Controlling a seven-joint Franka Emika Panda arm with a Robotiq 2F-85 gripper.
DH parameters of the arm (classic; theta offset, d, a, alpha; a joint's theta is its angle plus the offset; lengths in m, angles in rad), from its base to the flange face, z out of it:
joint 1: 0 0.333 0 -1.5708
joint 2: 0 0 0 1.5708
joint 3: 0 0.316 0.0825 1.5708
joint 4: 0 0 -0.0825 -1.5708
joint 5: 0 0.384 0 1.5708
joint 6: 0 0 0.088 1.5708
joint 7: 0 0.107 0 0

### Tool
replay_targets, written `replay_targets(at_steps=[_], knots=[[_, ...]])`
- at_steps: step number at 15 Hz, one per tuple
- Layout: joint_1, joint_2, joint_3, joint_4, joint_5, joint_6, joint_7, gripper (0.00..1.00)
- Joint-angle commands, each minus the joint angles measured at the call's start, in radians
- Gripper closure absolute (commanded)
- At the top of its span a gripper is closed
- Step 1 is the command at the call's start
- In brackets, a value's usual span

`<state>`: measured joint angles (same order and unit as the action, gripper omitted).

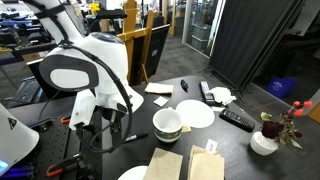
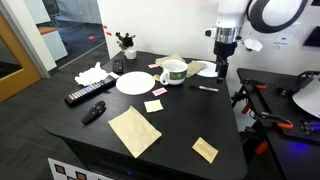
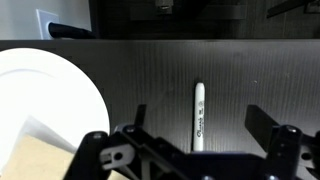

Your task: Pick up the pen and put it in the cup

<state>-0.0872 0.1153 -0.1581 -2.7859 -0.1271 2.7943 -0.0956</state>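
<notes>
The pen [image 3: 199, 105] lies flat on the dark table; in the wrist view it looks pale with dark print, and it runs lengthwise between my two fingers. My gripper [image 3: 198, 120] is open and hovers just above it, not touching. In an exterior view the gripper [image 2: 221, 68] points down over the pen [image 2: 207, 88]. The cup [image 2: 173, 72], white and squat with a greenish band, stands upright a short way from the pen. It also shows in an exterior view [image 1: 167, 123], beside my gripper [image 1: 112, 135].
A white plate [image 3: 50, 90] lies close to the pen. Another white plate [image 2: 133, 82], a black remote [image 2: 88, 95], a black oval object [image 2: 93, 112], a brown paper [image 2: 135, 130], sticky notes [image 2: 153, 105] and a flower vase [image 2: 125, 45] share the table.
</notes>
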Motion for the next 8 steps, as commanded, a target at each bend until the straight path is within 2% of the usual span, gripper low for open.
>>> replay_targets(at_steps=[1, 8], knots=[[-0.006, 0.018, 0.006, 0.001, -0.019, 0.018, 0.033, 0.00], [0.013, 0.065, -0.008, 0.017, -0.058, 0.072, 0.083, 0.00]])
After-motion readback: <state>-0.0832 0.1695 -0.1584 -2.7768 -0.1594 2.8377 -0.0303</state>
